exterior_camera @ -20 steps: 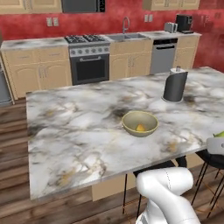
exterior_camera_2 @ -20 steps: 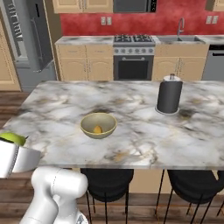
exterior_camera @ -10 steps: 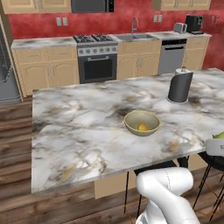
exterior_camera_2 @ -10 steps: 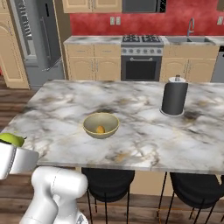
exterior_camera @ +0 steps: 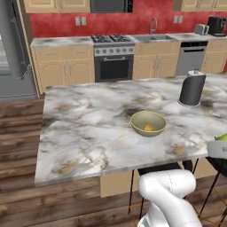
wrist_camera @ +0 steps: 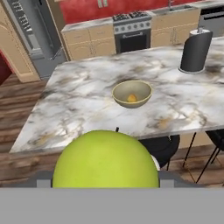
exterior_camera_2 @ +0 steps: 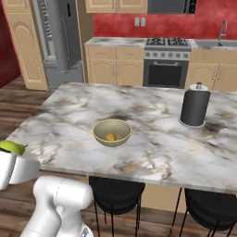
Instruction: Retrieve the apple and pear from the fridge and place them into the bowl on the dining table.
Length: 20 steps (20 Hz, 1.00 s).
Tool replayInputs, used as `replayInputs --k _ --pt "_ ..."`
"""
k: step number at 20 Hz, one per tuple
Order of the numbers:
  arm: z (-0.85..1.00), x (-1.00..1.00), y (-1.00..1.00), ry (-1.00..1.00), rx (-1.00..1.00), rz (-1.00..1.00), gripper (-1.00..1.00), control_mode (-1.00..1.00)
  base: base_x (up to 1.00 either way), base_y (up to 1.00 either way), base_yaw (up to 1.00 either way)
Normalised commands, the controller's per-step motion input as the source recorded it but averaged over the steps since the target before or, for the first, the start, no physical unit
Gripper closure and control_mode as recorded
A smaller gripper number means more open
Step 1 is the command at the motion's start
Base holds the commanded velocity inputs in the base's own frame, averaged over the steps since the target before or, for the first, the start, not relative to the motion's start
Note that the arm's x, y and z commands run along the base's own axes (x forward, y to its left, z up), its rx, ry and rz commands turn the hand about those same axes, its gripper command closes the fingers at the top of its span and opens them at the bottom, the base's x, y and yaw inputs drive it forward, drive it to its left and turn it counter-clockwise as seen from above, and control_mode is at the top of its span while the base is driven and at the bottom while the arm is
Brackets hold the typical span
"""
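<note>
- Marble-topped dining table (exterior_camera: 88,128): standing mid-room, carrying the bowl (exterior_camera: 148,123) well in from its front edge.
- Bowl: sitting upright, holding one small orange-yellow fruit (wrist_camera: 131,98).
- Gripper (wrist_camera: 105,181): hanging short of the table's near edge, clasping a green apple (wrist_camera: 106,159).
- Dark paper-towel holder (exterior_camera_2: 195,106): standing well apart from the bowl.
- Fridge (exterior_camera_2: 59,39): standing at the back left, beside the counter.
</note>
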Motion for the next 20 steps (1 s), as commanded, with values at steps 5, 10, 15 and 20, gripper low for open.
replayInputs --k 5,10,15,20 --pt "0.00 0.00 0.00 0.00 0.00 0.00 1.00 1.00 0.67 -0.09 0.21" --pt "0.00 0.84 -0.30 0.27 0.01 0.02 1.00 -1.00 0.00 0.00 0.00" --pt "0.00 1.00 -0.27 0.32 0.01 0.00 1.00 -1.00 0.00 0.00 0.00" --pt "-0.01 0.91 -0.21 0.26 0.00 0.00 1.00 -1.00 0.00 0.00 0.00"
